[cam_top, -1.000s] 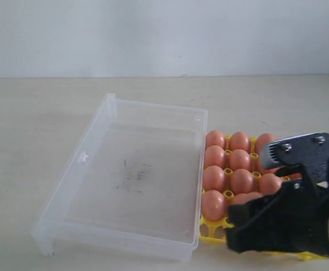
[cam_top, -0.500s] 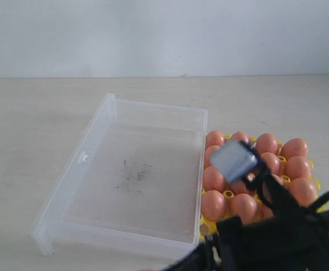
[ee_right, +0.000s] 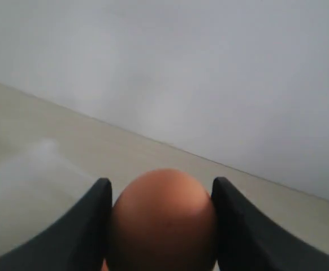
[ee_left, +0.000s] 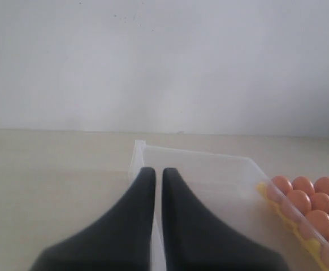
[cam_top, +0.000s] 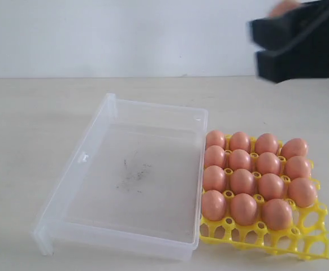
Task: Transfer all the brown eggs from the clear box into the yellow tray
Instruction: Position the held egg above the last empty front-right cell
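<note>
Pale tabletop (cam_top: 34, 113): the box (cam_top: 136, 169) lies empty and fifteen eggs (cam_top: 242, 181) sit in the tray (cam_top: 318, 249). Your right gripper (ee_right: 161, 186) clamps the last egg (ee_right: 163, 223) high above. Centre it over the tray's bare front-right cell (cam_top: 307, 224), lower slowly, then release gently. The left gripper (ee_left: 156, 172) is closed and holds nothing.

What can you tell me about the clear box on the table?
The clear box is a shallow rectangular bin of transparent plastic with a flared rim and faint dark specks on its floor. It sits flat and empty on the pale table, and its right side runs close along the yellow tray.
</note>
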`<state>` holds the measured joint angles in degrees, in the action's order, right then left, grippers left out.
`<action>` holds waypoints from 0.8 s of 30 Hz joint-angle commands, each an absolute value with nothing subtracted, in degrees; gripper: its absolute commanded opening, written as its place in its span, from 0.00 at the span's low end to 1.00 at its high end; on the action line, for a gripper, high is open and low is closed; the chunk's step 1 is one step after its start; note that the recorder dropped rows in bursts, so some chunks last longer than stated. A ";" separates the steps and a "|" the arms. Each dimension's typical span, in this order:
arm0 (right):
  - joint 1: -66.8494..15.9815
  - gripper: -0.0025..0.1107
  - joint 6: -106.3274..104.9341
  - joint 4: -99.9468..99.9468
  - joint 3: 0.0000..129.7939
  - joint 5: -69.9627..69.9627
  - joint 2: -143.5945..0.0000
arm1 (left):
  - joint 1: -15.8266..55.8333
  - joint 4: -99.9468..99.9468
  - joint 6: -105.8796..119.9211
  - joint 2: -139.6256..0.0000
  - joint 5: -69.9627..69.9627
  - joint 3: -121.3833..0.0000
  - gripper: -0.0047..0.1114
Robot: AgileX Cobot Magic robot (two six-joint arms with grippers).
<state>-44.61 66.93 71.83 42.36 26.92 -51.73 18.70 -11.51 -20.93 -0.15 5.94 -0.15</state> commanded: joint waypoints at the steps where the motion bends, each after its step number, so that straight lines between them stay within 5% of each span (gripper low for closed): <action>1: -44.55 0.02 49.67 65.04 44.93 59.55 -50.43 | 19.15 -11.38 -21.40 0.00 5.87 0.00 0.08; 8: -44.55 0.02 23.67 30.35 45.10 64.78 -50.43 | 19.15 -11.38 -21.40 0.00 5.68 0.00 0.08; 14: -44.55 0.02 5.44 4.22 38.33 36.74 -50.43 | 19.15 -11.38 -21.40 0.00 5.62 0.00 0.08; 24: -44.55 0.02 2.38 -0.77 18.72 -18.75 -50.56 | 19.15 -11.38 -21.40 0.00 5.62 0.00 0.08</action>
<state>-44.61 5.12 1.89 22.86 -7.28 -50.79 18.70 -11.51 -20.93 -0.15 5.94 -0.15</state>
